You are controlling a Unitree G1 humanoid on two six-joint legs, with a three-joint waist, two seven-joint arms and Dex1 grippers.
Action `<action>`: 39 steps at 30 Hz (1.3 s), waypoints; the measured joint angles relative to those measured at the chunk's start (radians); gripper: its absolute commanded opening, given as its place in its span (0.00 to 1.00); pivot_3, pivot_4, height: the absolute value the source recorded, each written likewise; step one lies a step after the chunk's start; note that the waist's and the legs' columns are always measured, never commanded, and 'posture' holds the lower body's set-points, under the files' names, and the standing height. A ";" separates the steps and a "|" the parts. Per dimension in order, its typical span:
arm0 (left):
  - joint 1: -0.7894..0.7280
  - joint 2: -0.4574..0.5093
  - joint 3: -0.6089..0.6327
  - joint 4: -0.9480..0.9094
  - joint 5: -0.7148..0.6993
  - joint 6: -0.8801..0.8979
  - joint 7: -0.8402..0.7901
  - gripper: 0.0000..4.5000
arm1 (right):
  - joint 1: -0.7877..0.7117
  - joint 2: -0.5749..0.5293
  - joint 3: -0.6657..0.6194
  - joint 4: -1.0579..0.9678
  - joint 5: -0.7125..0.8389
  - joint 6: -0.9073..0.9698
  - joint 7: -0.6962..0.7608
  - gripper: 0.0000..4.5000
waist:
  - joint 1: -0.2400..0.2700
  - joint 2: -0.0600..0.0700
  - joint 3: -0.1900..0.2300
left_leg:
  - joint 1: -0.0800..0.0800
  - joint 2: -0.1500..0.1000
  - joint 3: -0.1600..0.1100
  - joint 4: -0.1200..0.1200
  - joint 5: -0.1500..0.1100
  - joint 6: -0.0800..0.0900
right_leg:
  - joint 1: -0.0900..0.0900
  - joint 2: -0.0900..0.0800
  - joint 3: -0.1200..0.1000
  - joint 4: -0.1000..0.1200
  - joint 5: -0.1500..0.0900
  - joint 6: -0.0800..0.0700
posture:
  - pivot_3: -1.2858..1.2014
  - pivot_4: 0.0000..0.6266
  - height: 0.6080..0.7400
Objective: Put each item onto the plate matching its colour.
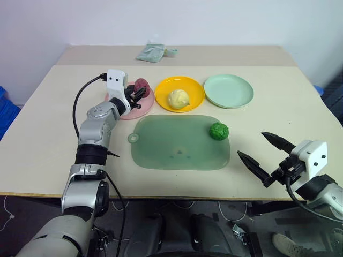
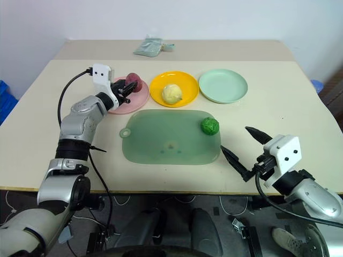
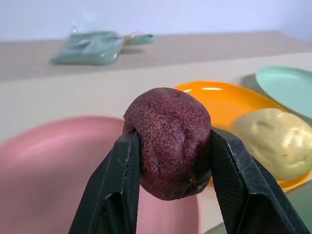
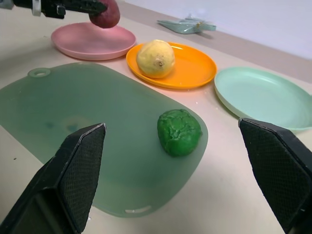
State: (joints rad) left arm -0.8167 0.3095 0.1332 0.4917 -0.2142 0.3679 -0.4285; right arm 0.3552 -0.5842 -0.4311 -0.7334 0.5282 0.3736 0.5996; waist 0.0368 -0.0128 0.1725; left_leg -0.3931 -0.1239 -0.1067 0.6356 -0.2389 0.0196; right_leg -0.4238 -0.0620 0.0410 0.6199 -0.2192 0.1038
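Bright, even light with faint shadows; the left wrist view's background is blurred.

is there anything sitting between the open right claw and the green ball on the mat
Nothing visible does. The green ball lies alone near the far corner of the translucent mat, and the right claw, jaws wide apart, faces it across bare mat and table. The mint green plate beyond it is empty.

I see a beige counter (image 1: 48, 134) set against a plain white wall (image 1: 214, 21). Something blue (image 1: 6, 112) stands beside its left edge, and cables (image 1: 225, 211) lie on the dark floor beneath its near edge.
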 measured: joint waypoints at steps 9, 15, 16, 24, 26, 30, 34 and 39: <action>0.030 0.017 -0.001 0.016 0.011 -0.002 0.037 0.98 | -0.040 0.005 0.026 0.014 -0.008 -0.007 -0.014 1.00 | 0.004 0.000 0.000 | 0.000 0.000 0.000 0.001 0.000 0.000 | 0.000 0.000 0.000 0.000 0.000 0.000 | 0.52 0.24 1.00; 0.062 0.019 -0.004 -0.050 0.007 0.008 0.022 0.98 | -0.106 -0.001 0.054 0.014 -0.001 0.041 -0.041 1.00 | 0.001 0.000 0.000 | 0.000 0.000 0.000 0.000 0.000 0.000 | 0.000 0.000 0.000 0.000 0.000 0.000 | 0.52 0.24 1.00; 0.076 0.020 -0.007 -0.078 0.006 0.015 0.013 0.98 | -0.120 -0.001 0.067 0.014 -0.001 0.051 -0.045 1.00 | 0.001 0.000 0.000 | 0.000 0.000 0.000 0.000 0.000 0.000 | 0.000 0.000 0.000 0.000 0.000 0.000 | 0.52 0.24 1.00; 0.123 0.041 -0.027 -0.139 0.018 0.055 0.035 0.98 | -0.201 -0.002 0.130 0.059 -0.004 0.073 -0.054 1.00 | 0.003 0.000 0.000 | 0.000 0.000 0.000 0.001 0.000 0.000 | 0.000 0.000 0.000 0.000 0.000 0.000 | 0.52 0.24 1.00; 0.124 0.041 -0.026 -0.139 0.024 0.040 0.050 0.98 | -0.210 -0.002 0.134 0.068 -0.005 0.073 -0.053 1.00 | 0.004 0.000 0.000 | 0.000 0.000 0.000 0.001 0.000 0.000 | 0.000 0.000 0.000 0.000 0.000 0.000 | 0.52 0.24 1.00; 0.146 0.042 -0.033 -0.177 0.029 -0.004 0.029 0.98 | -0.231 -0.002 0.144 0.094 -0.012 0.073 -0.051 1.00 | 0.002 0.000 0.000 | 0.000 0.000 0.000 0.000 0.000 0.000 | 0.000 0.000 0.000 0.000 0.000 0.000 | 0.52 0.24 1.00; 0.207 0.041 -0.043 -0.270 -0.015 -0.051 -0.082 0.98 | -0.257 -0.002 0.177 0.131 -0.017 0.072 -0.045 1.00 | 0.000 0.000 0.000 | 0.000 0.000 0.000 0.000 0.000 0.000 | -0.001 0.000 0.000 0.000 0.000 0.000 | 0.52 0.24 1.00; 0.272 0.081 -0.083 -0.373 -0.073 -0.139 -0.283 0.98 | -0.310 0.011 0.237 0.211 -0.052 0.066 -0.044 1.00 | 0.001 0.001 0.000 | 0.000 0.000 0.000 0.000 0.000 0.000 | -0.001 0.000 0.000 0.000 0.000 -0.001 | 0.52 0.24 1.00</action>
State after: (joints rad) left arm -0.5447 0.3901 0.0505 0.1188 -0.2870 0.2293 -0.7113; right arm 0.0456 -0.5735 -0.1944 -0.5227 0.4759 0.4393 0.5560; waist 0.0376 -0.0122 0.1722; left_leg -0.3934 -0.1237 -0.1062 0.6351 -0.2385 0.0193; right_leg -0.4247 -0.0620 0.0414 0.6202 -0.2188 0.1025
